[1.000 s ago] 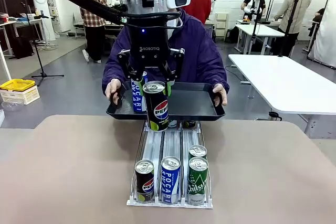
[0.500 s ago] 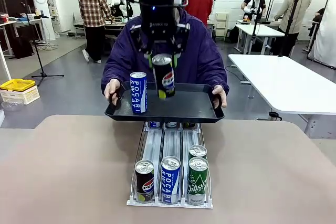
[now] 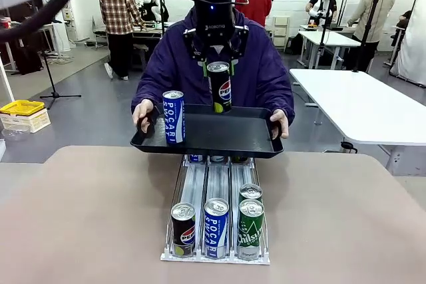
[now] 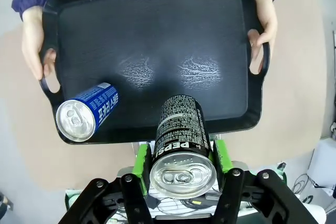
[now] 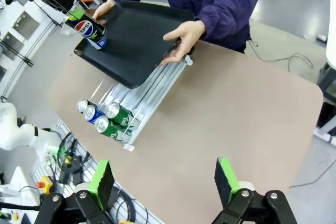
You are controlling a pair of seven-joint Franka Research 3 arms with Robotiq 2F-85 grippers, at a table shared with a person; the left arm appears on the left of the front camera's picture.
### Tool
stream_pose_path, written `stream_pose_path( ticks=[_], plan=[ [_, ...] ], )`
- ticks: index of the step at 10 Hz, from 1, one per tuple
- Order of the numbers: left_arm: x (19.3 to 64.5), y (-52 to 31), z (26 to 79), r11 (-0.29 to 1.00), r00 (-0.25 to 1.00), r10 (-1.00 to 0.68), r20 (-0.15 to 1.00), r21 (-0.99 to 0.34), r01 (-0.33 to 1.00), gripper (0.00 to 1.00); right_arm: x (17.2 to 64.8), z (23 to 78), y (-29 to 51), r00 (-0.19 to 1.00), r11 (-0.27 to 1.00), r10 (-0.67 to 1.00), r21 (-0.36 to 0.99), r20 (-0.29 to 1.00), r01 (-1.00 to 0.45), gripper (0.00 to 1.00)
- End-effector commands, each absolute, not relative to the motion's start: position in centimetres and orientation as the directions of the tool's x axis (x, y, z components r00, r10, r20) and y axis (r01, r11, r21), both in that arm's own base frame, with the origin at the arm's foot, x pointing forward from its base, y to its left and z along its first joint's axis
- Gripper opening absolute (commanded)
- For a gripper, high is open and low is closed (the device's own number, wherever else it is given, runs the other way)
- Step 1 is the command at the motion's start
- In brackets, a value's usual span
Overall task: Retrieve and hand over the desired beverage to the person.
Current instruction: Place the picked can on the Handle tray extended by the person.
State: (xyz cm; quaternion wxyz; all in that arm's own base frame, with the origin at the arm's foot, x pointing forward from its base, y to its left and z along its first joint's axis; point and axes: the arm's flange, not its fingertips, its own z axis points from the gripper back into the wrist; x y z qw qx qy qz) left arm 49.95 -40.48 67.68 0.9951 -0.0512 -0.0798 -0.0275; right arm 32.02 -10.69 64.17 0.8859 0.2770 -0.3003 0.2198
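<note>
My left gripper (image 3: 219,76) is shut on a black Pepsi can (image 3: 220,87), holding it upright just above the middle of a black tray (image 3: 253,139). The person (image 3: 256,64), in a dark purple jacket, holds the tray by both handles. In the left wrist view the Pepsi can (image 4: 182,148) sits between my green pads (image 4: 140,160), over the tray's near edge (image 4: 157,40). A blue Pocari Sweat can (image 3: 173,116) stands on the tray's left side. My right gripper (image 5: 164,182) hangs open and high above the table.
A slanted can rack (image 3: 216,184) lies on the tan table (image 3: 80,217) below the tray. At its front stand a Pepsi can (image 3: 183,229), a Pocari can (image 3: 215,226) and a green can (image 3: 250,227), with another green can (image 3: 250,193) behind. The person's hands (image 4: 32,40) grip the tray handles.
My left gripper has carried the Pepsi can up and away from the rack toward the person, to over the tray's middle. The tray shifted slightly.
</note>
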Motion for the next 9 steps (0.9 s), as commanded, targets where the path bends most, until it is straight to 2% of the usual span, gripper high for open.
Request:
stream_pose_path(
  ticks=[1, 8, 9],
  plan=[
    [48.4, -39.8, 69.0, 0.992, 0.981, -0.061, 0.183, -0.101, 0.081, 0.58, 32.2, 64.1, -10.7, 0.714, 0.732, 0.222, 0.37, 0.664, -0.571, 1.0],
    [48.9, -40.3, 69.0, 0.992, 0.982, -0.051, 0.18, -0.102, 0.07, 0.58, 32.2, 64.1, -10.7, 0.714, 0.732, 0.222, 0.37, 0.664, -0.571, 1.0],
    [50.8, -40.5, 68.3, 0.991, 0.99, -0.077, 0.119, -0.097, 0.088, 0.58, 32.2, 64.1, -10.7, 0.714, 0.732, 0.222, 0.37, 0.664, -0.571, 1.0]
  ],
)
